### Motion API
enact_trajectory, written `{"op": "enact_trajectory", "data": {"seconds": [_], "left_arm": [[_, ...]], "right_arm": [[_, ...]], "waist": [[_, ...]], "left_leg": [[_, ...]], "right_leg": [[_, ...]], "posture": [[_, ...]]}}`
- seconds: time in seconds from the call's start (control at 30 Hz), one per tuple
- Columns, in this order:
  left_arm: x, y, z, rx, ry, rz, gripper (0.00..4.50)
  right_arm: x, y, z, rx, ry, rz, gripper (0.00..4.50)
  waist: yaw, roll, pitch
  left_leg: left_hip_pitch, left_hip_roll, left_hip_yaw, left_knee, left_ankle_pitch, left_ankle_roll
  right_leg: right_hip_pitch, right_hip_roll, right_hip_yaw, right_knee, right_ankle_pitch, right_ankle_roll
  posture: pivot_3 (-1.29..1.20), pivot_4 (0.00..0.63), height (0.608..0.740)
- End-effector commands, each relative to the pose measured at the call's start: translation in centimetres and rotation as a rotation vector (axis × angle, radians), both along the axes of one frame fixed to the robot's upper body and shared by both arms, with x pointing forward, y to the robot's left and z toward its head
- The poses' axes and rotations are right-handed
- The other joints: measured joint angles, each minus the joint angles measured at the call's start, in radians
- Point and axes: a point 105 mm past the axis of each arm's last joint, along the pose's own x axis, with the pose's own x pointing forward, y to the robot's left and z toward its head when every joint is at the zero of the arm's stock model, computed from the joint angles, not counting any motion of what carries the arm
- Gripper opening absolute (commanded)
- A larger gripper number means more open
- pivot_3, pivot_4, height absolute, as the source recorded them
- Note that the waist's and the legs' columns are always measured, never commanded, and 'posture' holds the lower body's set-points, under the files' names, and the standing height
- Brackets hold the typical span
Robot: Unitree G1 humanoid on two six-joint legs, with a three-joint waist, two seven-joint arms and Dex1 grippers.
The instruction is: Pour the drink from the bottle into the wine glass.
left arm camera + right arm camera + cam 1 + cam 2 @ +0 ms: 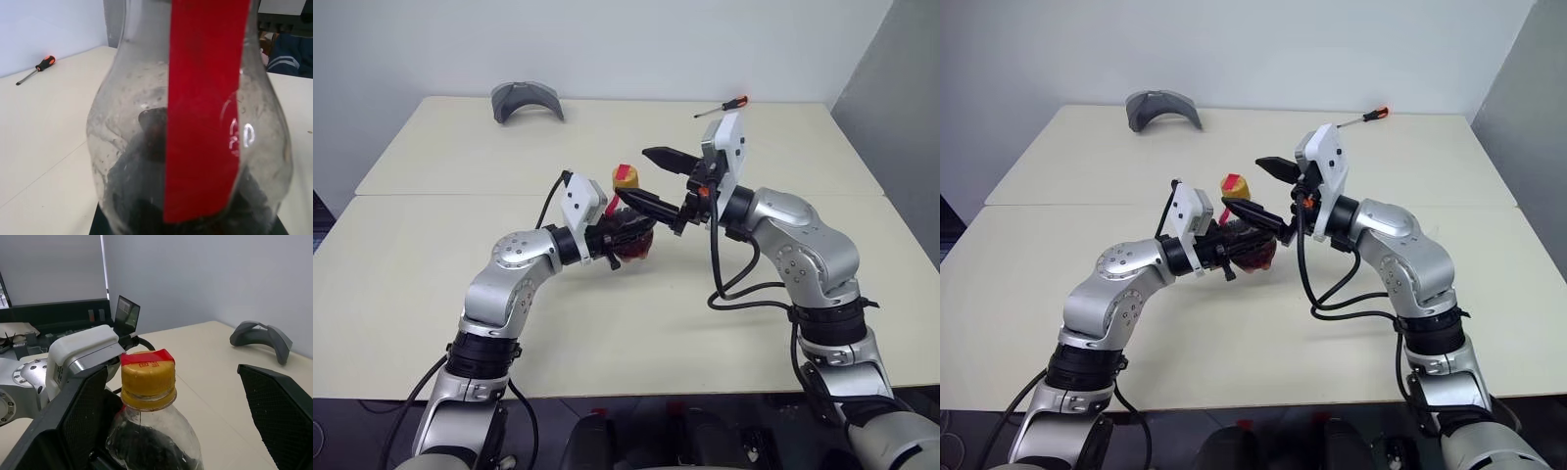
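Note:
My left gripper (625, 235) is shut on the body of the bottle (633, 242), a small clear plastic one with a red label strip (205, 107), and holds it upright over the middle of the table. It has a yellow cap (148, 377) with red tape on top. The dark drink (142, 196) lies in its lower part. My right gripper (632, 174) is open, reaching in from the right. Its black fingers (80, 416) stand on either side of the cap, apart from it. The wine glass is out of view.
The cream table (421, 294) has a seam running across its middle. A grey curved object (527, 100) lies at the far left edge. An orange-handled screwdriver (724, 107) lies at the far right.

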Motion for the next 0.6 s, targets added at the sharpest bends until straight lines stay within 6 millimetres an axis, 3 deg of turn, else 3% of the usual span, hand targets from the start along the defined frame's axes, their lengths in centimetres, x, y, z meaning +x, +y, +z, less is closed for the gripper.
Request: {"op": "enact_trajectory", "data": {"seconds": [0.03,0.6], "left_arm": [[-0.4,-0.4,1.5,-0.016,-0.060,-0.027,1.01],[-0.5,-0.4,1.4,-0.022,-0.057,-0.024,1.01]], "right_arm": [[-0.4,-0.8,1.4,0.025,-0.060,-0.013,4.50],[0.9,-3.2,0.6,-0.006,-0.058,-0.112,4.50]], "waist": [[0.000,0.000,0.000],[0.001,0.000,0.000]], "left_leg": [[0.000,0.000,0.000,0.000,0.000,0.000],[0.000,0.000,0.000,0.000,0.000,0.000]], "right_leg": [[0.000,0.000,0.000,0.000,0.000,0.000],[0.000,0.000,0.000,0.000,0.000,0.000]], "posture": [[0.00,0.150,0.740],[0.00,0.150,0.740]]}}
